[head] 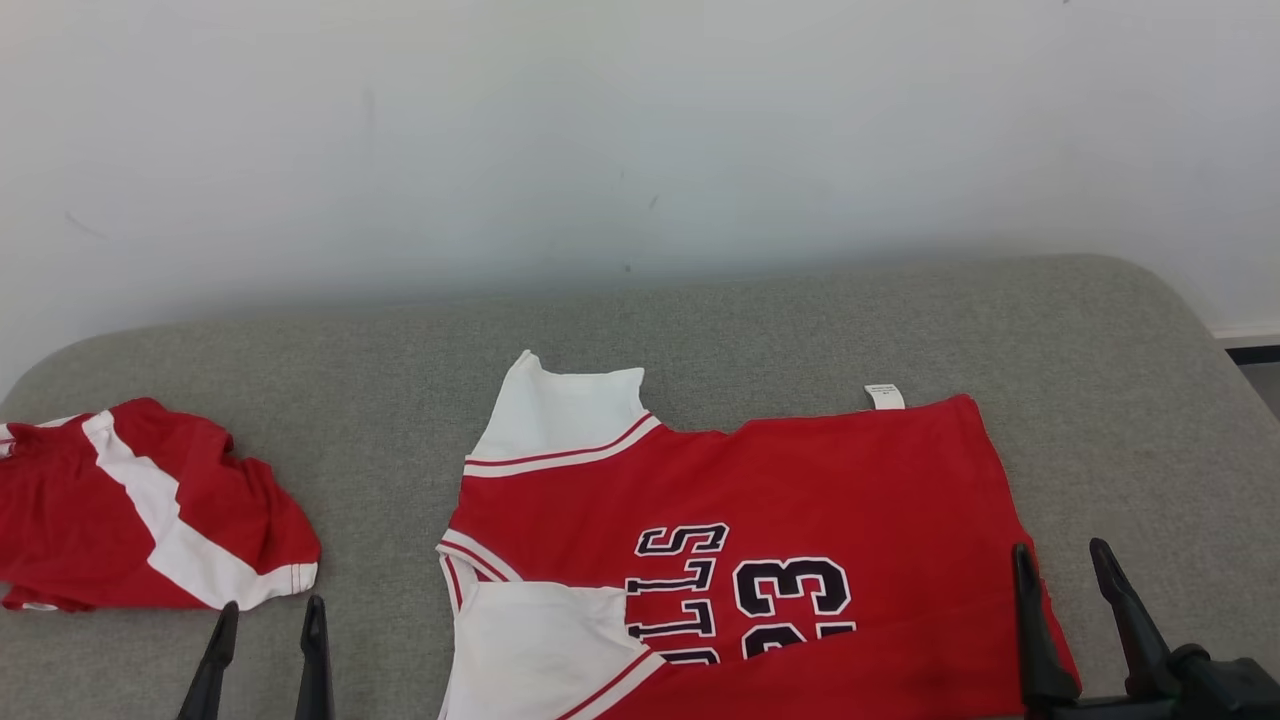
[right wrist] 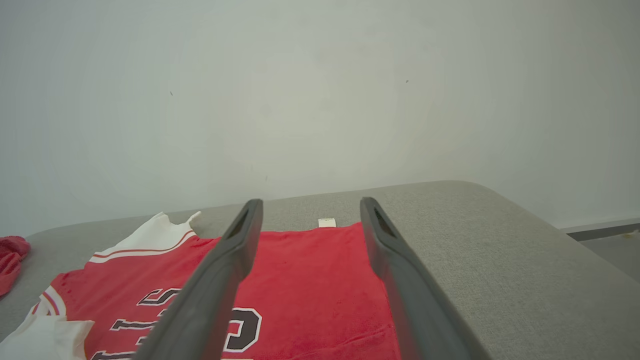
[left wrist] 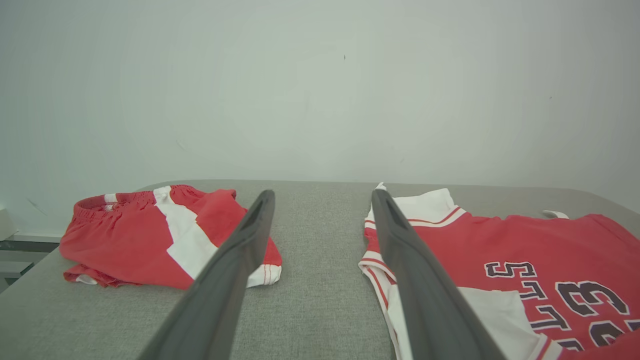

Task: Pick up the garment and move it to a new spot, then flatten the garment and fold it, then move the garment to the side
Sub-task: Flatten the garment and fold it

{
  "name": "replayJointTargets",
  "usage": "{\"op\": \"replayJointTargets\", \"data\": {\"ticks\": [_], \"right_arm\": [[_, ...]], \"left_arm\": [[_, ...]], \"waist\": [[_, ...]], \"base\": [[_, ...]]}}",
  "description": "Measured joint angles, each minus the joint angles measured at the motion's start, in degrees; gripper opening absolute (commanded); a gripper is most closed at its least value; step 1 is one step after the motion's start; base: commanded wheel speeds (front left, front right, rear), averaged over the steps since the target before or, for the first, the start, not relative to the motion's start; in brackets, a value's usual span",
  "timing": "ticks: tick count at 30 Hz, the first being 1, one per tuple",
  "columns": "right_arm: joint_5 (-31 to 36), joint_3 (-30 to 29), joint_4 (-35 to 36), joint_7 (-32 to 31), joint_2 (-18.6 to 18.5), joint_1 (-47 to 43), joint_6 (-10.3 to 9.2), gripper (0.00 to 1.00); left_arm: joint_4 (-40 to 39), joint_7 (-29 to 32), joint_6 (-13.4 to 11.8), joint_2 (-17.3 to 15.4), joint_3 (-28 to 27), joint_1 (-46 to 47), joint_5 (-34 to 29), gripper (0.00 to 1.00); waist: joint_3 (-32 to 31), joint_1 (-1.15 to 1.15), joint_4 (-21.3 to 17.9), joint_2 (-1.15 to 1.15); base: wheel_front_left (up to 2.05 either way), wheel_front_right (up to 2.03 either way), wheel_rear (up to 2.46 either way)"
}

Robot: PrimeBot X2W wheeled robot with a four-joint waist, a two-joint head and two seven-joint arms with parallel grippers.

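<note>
While both tools stand wide and hold nothing, we start at the left tool (head: 272,603), at seven o'clock in the head view, over bare grey table (head: 400,400). From it the red basketball jersey (head: 800,480) lies at about two o'clock. The crumpled red-and-white shorts (head: 130,510) lie at ten o'clock, apart from the jersey.

The right tool (head: 1059,546), at five o'clock, stands at the jersey's hem; whether it touches the cloth we cannot tell. We judge it the nearer arm for that end, and the left the nearer for the sleeves.

The jersey's long axis runs nine to three. The white sleeves (head: 560,410) and neck point toward nine, the hem and a small white label (head: 884,397) toward three. It lies spread and mostly flat in the table's middle, lettering and the number 23 face up. We judge that folding comes next.
</note>
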State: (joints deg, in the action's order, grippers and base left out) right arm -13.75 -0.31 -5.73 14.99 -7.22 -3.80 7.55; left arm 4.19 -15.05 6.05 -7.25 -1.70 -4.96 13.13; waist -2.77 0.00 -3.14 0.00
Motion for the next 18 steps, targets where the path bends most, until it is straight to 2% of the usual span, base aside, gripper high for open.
{"op": "replayJointTargets", "data": {"ticks": [9,18], "right_arm": [[1.09,-0.16,0.77,0.0,0.53,-2.6,0.0,1.0],[0.63,0.73,-2.33,-0.37,0.55,-3.18,0.0,1.0]], "left_arm": [[0.35,0.0,0.59,-2.16,0.6,-3.39,1.16,1.0],[2.94,0.0,0.97,-1.66,0.51,-4.09,2.55,1.0]], "waist": [[0.56,0.0,-0.38,0.0],[0.89,0.0,-0.4,0.0]], "base": [[0.0,0.0,0.0],[0.0,0.0,0.0]]}}
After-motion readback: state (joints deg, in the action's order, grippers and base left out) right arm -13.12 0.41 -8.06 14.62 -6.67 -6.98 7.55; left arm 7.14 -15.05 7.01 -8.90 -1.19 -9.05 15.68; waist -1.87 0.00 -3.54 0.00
